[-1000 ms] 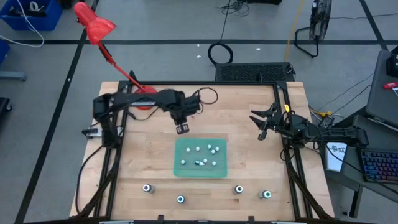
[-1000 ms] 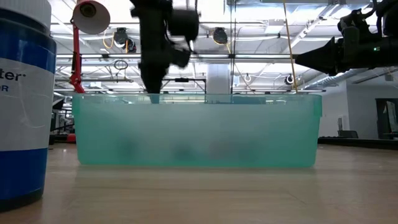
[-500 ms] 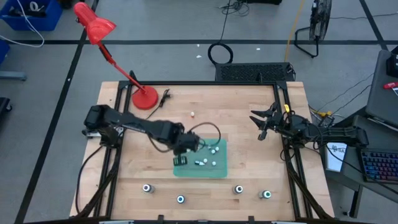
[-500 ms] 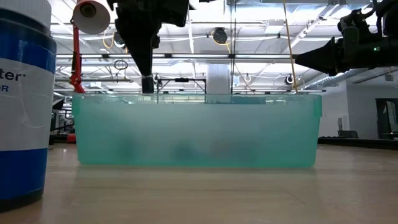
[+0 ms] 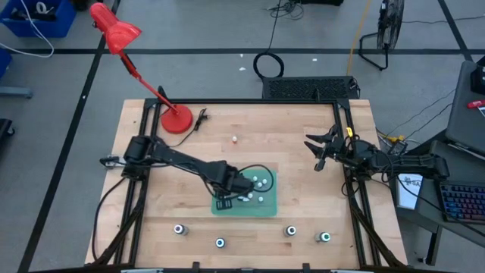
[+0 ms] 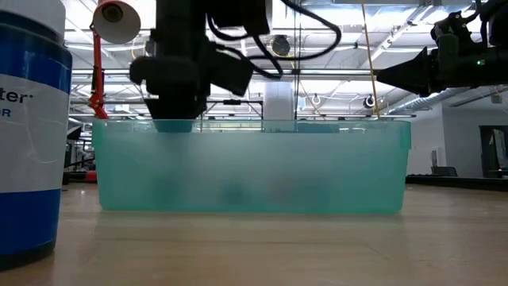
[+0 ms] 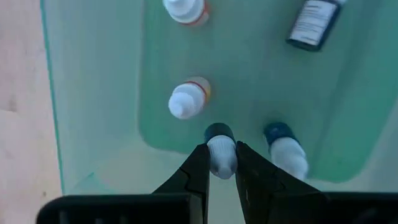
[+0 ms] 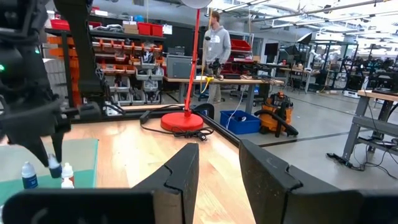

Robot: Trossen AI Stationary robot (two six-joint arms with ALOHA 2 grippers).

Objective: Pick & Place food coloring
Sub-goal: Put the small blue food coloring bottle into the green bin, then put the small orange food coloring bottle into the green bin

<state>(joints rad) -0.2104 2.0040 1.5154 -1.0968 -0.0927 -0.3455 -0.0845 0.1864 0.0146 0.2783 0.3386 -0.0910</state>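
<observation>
Several tiny white-capped food coloring bottles (image 5: pixel 254 189) stand or lie in a translucent green bin (image 5: pixel 227 176). One more small bottle (image 5: pixel 235 139) sits on the table beyond it. Four grey round ones with white-rimmed, dark-centred tops (image 5: pixel 220 243) stand along the near edge. My left gripper (image 5: pixel 223 203) reaches down into the bin's near-left corner, shut on a blue bottle (image 7: pixel 219 132). A second blue bottle (image 7: pixel 283 146) and a red-ringed one (image 7: pixel 186 101) stand beside it. The bin wall (image 6: pixel 254 167) hides the fingers in the low view. My right gripper (image 5: pixel 318 152) waits open at the right edge. My left gripper pinches the blue bottle by its white cap (image 7: pixel 222 158) between its two fingers (image 7: pixel 198 167), coming from above and pointing down. The bottle stands upright below the fingers. Whether its base rests on the bin floor, I cannot tell.
A red desk lamp (image 5: pixel 176 120) with a cable stands at the far left corner. A tall blue-and-white container (image 6: pixel 28 135) is close to the low camera. Bare wood lies around the bin. A person (image 8: pixel 217 37) stands in the room behind.
My left gripper has moved from beyond the bin's far edge toward the near edge, over the bin, and has come down into its near-left corner. The arm has stretched out across the table with it. The small bottle on the table beyond the bin has come into sight.
</observation>
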